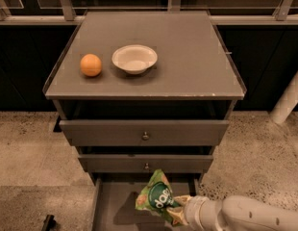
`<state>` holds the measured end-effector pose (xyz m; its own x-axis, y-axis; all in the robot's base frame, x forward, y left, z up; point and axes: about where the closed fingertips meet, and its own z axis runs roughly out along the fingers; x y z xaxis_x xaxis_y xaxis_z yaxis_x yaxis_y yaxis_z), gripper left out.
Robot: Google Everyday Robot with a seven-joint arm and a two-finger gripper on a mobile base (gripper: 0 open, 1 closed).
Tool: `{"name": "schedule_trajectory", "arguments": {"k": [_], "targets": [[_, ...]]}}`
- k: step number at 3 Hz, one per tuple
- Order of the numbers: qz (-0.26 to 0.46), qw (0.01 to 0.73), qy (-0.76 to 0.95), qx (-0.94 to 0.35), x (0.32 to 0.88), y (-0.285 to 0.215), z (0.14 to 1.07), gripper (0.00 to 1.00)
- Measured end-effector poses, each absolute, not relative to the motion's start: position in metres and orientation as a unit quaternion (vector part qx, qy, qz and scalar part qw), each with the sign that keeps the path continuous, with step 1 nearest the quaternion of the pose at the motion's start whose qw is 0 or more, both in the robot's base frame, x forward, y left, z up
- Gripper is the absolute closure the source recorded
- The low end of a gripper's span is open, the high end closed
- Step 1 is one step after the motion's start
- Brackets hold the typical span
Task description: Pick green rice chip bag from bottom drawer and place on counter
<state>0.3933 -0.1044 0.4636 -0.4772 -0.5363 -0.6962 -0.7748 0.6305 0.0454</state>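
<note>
In the camera view, the grey cabinet is standing in the middle, and its three drawers are all standing open by different amounts. The bottom drawer is pulled out the most and is showing its plain grey floor at the lower edge of the picture.

The green rice chip bag is standing almost upright over this bottom drawer, at its right half, just in front of the middle drawer. Its dark green round patch with white letters is facing the camera, and the bag is throwing a shadow on the drawer floor to its left.

The gripper is reaching in from the lower right on a pale arm. Its fingers are pressing together on the lower right corner of the bag, so it is gripping the bag.

The worktop is carrying two things on its left part: an orange ball and, just beside it on the right, a shallow white bowl. They are lying near each other but are not touching.

The top drawer is showing a small round knob. A speckled floor is lying around the cabinet.
</note>
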Motion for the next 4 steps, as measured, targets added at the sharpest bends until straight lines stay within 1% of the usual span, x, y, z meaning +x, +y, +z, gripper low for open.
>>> {"name": "schedule_trajectory", "arguments": {"k": [2,3,4], "targets": [[0.115,0.381,0.800,-0.450,0.407,-0.120,0.610,1.00],[0.082,0.393,0.789,-0.464,0.410,-0.123,0.643,1.00],[0.082,0.393,0.789,-0.464,0.410,-0.123,0.643,1.00]]}}
